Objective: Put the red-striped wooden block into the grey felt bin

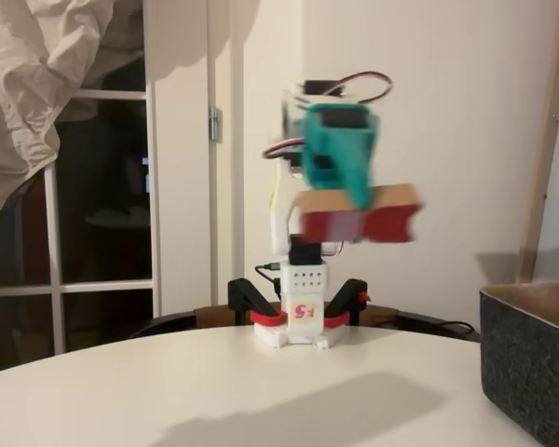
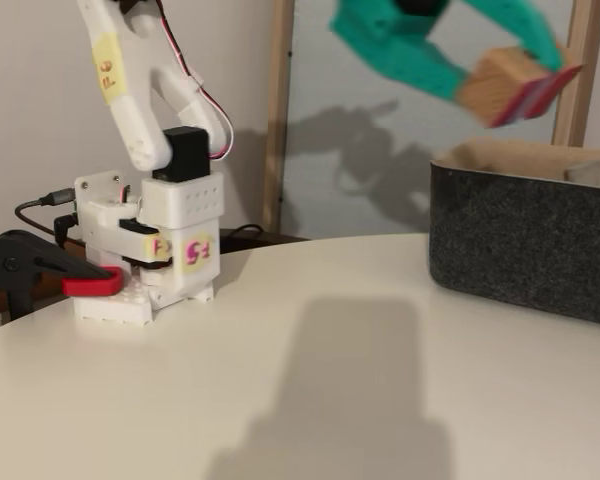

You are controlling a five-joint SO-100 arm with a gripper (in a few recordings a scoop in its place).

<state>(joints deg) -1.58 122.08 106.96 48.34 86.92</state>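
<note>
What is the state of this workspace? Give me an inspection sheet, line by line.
Surface: round white table, bare but for the arm's shadow.
Job's things: small red-striped wooden block held in the air, above the rim of the large dark grey felt bin.
Clutter: nothing seen.
Grippers: teal hand shut on the block, blurred.
Cables: red and white wires loop at the wrist; black lead into the base.
Surroundings: black and red clamps pin the base; white wall, dark window.
</note>
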